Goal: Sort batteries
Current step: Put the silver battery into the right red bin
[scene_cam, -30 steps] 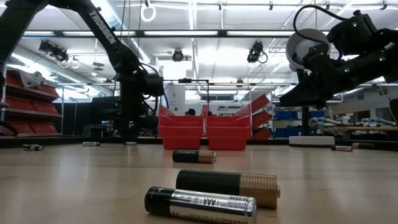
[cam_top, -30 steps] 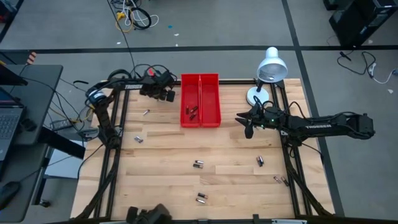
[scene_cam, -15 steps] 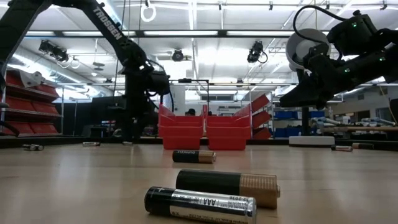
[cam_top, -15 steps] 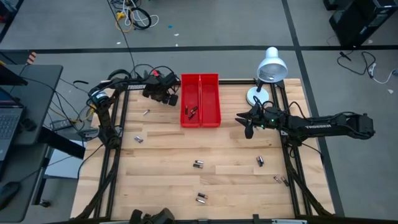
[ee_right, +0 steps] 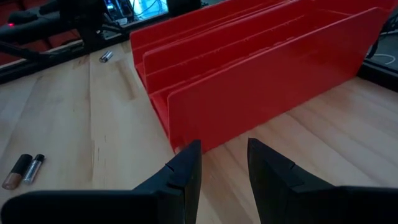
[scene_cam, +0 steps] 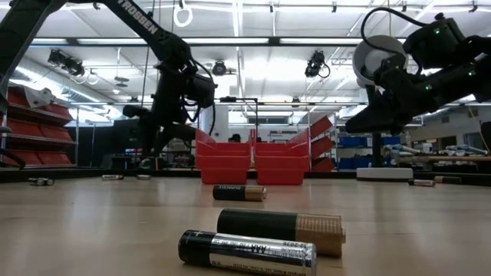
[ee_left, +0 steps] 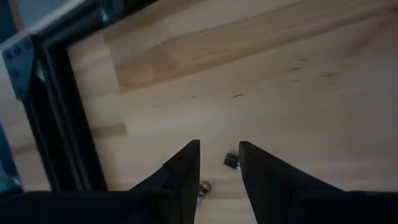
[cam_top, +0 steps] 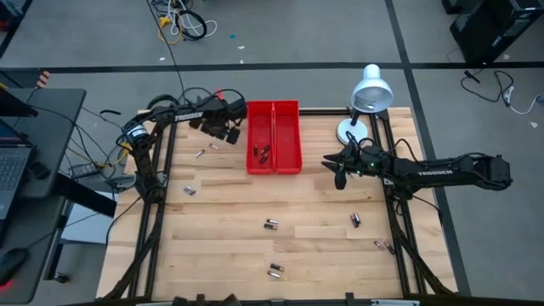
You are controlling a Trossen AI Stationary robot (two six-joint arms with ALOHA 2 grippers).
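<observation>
— Several batteries lie loose on the wooden table (cam_top: pixel 221 238): a pair mid-table (cam_top: pixel 271 224), another pair nearer the front edge (cam_top: pixel 274 271), and some already in the red bin (cam_top: pixel 274 136).
— How would they handle?
— Probably light, rigid and smooth, likely to roll; pinching across the middle of the barrel looks safest.
— The grippers?
— The left gripper (ee_left: pixel 217 155) hovers, fingers parted and empty, over a small battery (ee_left: pixel 231 160) near the bin. The right gripper (ee_right: pixel 222 152) waits beside the bin, also parted.

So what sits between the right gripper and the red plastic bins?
Nothing: in the high view only bare wooden tabletop separates the right gripper from the red plastic bins. The right wrist view agrees, with its open fingers pointing at the bin wall across bare wood.
</observation>
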